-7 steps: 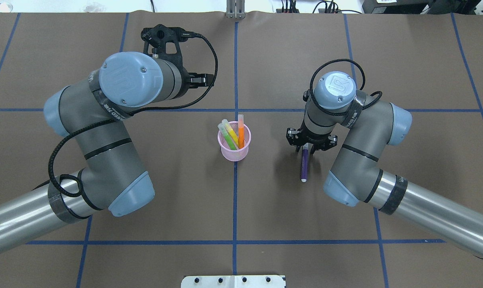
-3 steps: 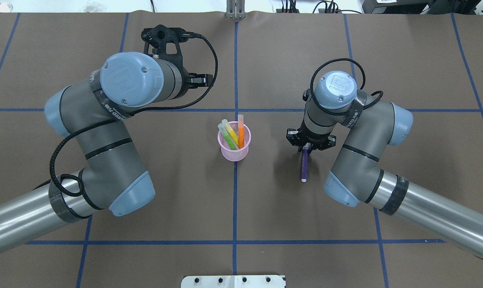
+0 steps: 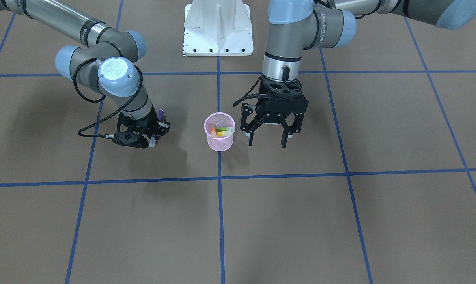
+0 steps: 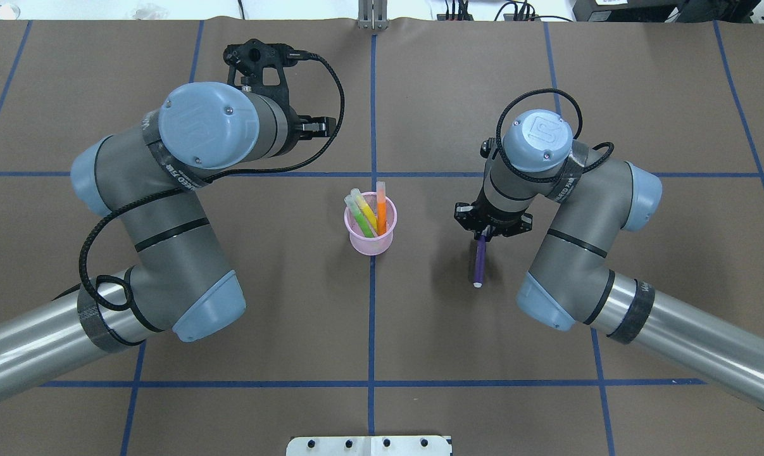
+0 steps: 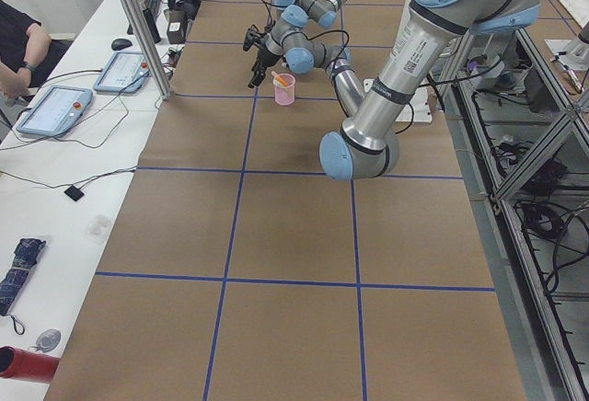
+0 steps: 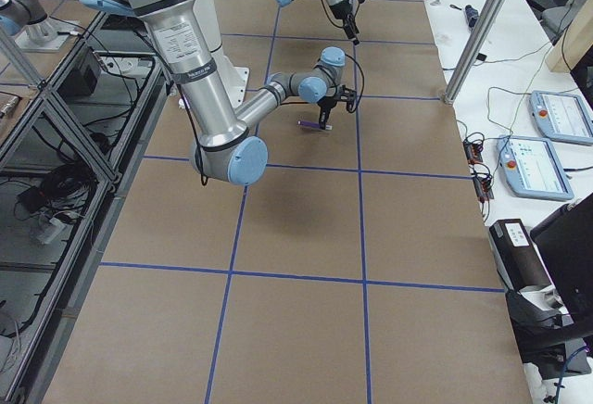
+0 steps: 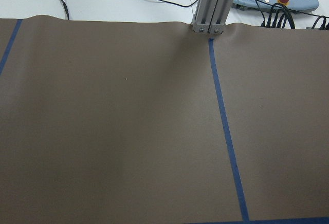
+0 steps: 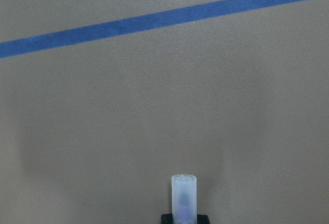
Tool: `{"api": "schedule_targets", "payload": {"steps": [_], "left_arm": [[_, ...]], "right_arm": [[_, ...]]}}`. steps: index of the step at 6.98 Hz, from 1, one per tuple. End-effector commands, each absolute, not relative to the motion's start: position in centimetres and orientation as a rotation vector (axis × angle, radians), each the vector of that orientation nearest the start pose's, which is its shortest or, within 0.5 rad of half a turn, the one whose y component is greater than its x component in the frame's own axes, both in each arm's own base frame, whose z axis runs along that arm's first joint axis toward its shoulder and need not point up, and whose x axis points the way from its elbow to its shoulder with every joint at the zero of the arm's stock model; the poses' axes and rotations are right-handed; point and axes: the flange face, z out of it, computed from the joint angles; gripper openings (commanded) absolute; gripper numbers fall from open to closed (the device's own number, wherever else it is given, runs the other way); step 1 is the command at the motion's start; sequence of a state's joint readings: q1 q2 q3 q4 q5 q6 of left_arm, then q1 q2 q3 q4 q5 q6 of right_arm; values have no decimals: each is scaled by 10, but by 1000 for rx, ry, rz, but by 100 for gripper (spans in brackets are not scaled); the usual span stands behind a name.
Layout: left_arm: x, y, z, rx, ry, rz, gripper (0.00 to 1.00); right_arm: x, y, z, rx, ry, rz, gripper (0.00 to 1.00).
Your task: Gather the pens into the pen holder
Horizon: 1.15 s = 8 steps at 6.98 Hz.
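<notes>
The purple pen point(image 4: 480, 261) lies roughly level in the right gripper point(image 4: 483, 236), which is closed on it near its pale cap end, so most of the barrel sticks out towards the robot. A shadow beside it tells us it is probably just clear of the table point(image 4: 419, 329). We judge it light, stiff and smooth. Pinched this far from its middle it may swivel, and we would rather hold it nearer the centre. The pen holder point(image 4: 370, 240) stands upright, roughly mid-table between the grippers, with the orange pen point(image 4: 381, 209), yellow pen point(image 4: 366, 209) and green pen point(image 4: 358, 219) leaning inside. The left gripper point(image 3: 267, 142) hangs high above the table, away from the holder, jaws wide apart, holding nothing.
</notes>
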<state>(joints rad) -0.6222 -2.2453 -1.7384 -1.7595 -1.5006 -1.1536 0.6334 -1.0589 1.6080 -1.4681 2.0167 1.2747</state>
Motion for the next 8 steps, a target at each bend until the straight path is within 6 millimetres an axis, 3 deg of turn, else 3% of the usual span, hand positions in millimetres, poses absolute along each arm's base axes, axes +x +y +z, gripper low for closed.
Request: {"api": "schedule_targets", "payload": {"steps": [1, 4, 5, 6, 7, 8], "left_arm": [[457, -501, 168, 567, 864, -223, 88], [441, -517, 179, 582, 827, -156, 86], [417, -533, 206, 559, 788, -105, 86], [378, -555, 241, 515, 761, -49, 88], [333, -572, 281, 449, 755, 13, 97], [290, -584, 319, 379, 765, 45, 99]], "right_arm": [[-480, -474, 327, -76, -785, 181, 0], [-418, -484, 264, -12, -850, 284, 0], [-403, -489, 247, 15, -883, 303, 0], [-396, -486, 232, 60, -903, 303, 0], [-387, -485, 202, 145, -935, 311, 0], [-385, -490, 189, 231, -921, 343, 0]]}}
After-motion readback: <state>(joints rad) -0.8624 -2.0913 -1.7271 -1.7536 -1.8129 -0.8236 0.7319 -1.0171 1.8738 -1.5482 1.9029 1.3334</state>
